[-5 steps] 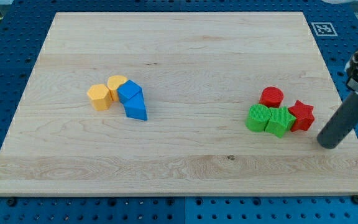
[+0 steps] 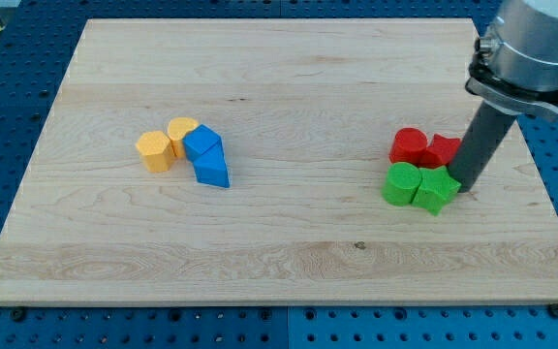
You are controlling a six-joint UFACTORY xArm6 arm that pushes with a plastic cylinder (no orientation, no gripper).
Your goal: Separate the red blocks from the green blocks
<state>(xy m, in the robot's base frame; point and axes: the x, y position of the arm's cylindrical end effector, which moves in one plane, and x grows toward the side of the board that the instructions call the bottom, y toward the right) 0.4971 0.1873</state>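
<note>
Wooden board, 8 coloured blocks

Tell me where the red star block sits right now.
The red star sits on the view's right, touching the red cylinder on its left, just above the green blocks, with my tip against its right side.

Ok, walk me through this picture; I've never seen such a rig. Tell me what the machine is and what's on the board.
One camera looks down on a wooden board. The machine is a robot arm ending in a dark rod; it holds nothing and only pushes. My tip sits against the right side of a cluster: a red cylinder and a second red block behind two green blocks. At the view's left lie two yellow blocks and two blue blocks.
</note>
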